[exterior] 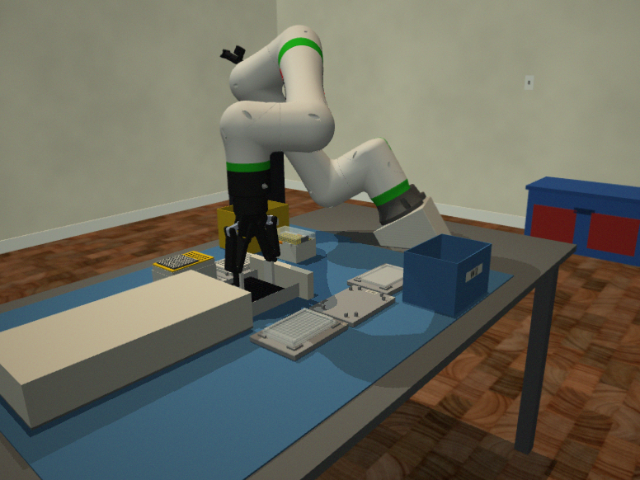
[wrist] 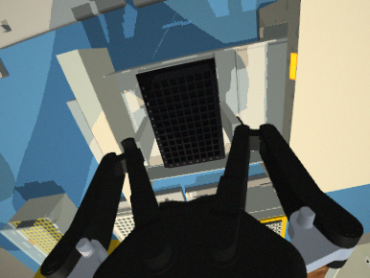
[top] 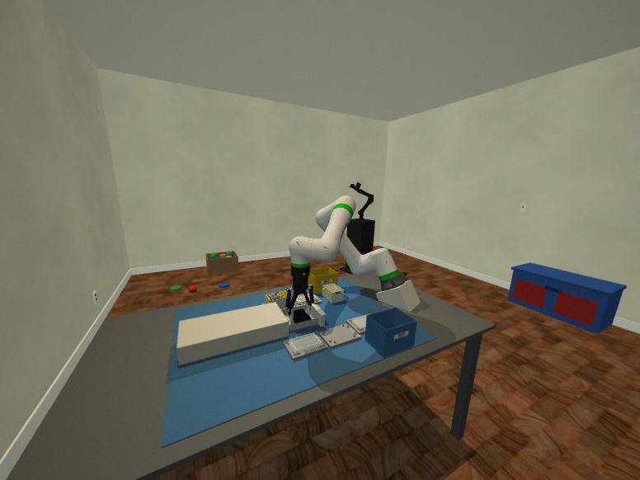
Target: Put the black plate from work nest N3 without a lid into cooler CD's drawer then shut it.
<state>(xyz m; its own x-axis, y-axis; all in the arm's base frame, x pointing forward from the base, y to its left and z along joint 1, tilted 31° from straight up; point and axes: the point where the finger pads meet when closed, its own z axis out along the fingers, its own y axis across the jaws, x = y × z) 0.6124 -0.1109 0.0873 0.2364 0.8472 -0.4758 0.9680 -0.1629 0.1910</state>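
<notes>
The cooler CD (exterior: 119, 336) is a long cream box on the blue mat, and its drawer (exterior: 281, 284) stands open toward the arm's base. An amber lamp (wrist: 293, 66) is lit on its face. My gripper (wrist: 185, 119) points straight down into the drawer and is shut on the black plate (wrist: 184, 112) across its short width. The plate is right way up and level, low inside the drawer, with its long side across it. It sits toward the drawer's front panel (wrist: 91, 96), with bare drawer floor between it and the housing. I cannot tell whether it touches the floor.
Beside the drawer lie three nests: one with a clear plate (exterior: 299, 330), an empty one (exterior: 354, 305), one with a lidded plate (exterior: 379, 278). A blue bin (exterior: 447, 270) stands to the right. A yellow bin (exterior: 228, 225) and two tip boxes (exterior: 181, 262) (exterior: 296, 242) stand behind the gripper.
</notes>
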